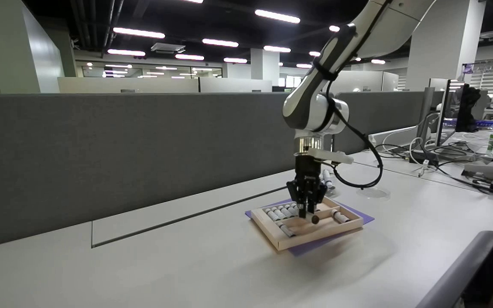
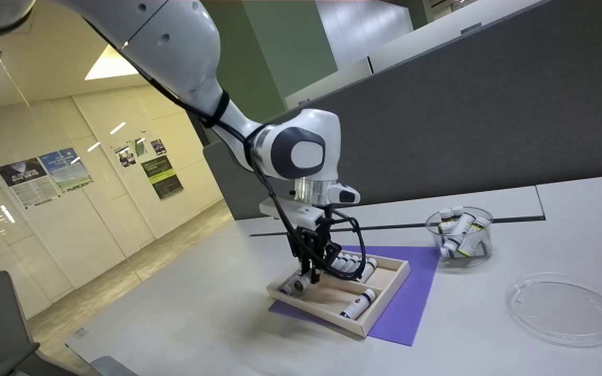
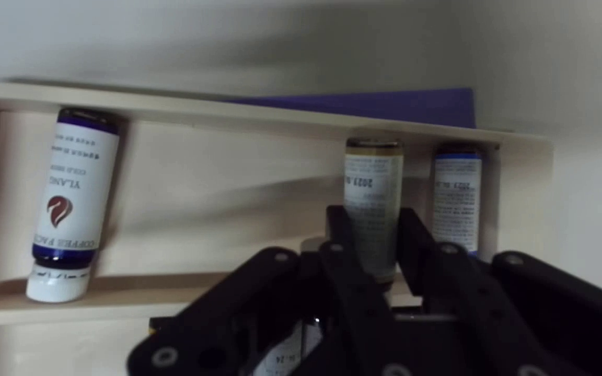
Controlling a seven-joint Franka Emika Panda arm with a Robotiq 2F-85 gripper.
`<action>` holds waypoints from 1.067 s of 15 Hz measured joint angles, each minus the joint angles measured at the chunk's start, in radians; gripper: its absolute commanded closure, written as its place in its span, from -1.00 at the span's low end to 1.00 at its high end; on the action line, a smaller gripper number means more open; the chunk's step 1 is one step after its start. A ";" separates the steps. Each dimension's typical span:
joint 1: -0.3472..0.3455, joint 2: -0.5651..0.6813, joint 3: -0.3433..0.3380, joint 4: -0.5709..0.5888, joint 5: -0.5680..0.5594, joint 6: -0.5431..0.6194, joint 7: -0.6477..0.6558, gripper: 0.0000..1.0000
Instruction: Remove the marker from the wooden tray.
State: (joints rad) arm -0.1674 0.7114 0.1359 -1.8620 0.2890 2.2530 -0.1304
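Stretching out before a dark-grey partition (image 1: 135,158), a white bench (image 1: 165,265) is carrying a shallow wooden tray (image 1: 321,235) over a purple sheet (image 2: 409,292). Nothing pen-like is showing, so I am taking the task's thing to be the small labelled bottle (image 3: 374,180) that the gripper (image 3: 375,224) is holding. It is lying across the tray's outer compartment, in it or just above; I cannot tell whether it is touching the tray's floor. The jaws are standing only the bottle's width apart, pressing on both sides of the label.

I am judging the bottle light, stiff and probably breakable; its rounded sides are inviting a roll or slip, so squeezing squarely across the labelled middle, away from the neck, is looking like the best hold.

Just beside it, a blue-banded bottle (image 3: 456,203) is lying by the tray's end wall; by the opposite end, a bottle marked YLANG (image 3: 73,183) is pointing its white cap toward the tray's divider (image 3: 123,304). Across that divider is lying a row of bottles (image 1: 284,211). Outside the tray, in both exterior views, a clear round container (image 2: 487,245) is holding more bottles and a clear round lid (image 2: 566,310) is lying well apart.
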 measured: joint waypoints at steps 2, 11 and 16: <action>-0.020 -0.023 -0.003 0.015 0.026 -0.056 -0.018 0.90; -0.050 -0.112 -0.099 0.015 0.046 -0.014 -0.033 0.90; -0.051 -0.118 -0.151 0.015 0.039 0.094 -0.032 0.90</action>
State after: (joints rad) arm -0.2180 0.5936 -0.0149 -1.8475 0.3280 2.3467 -0.1626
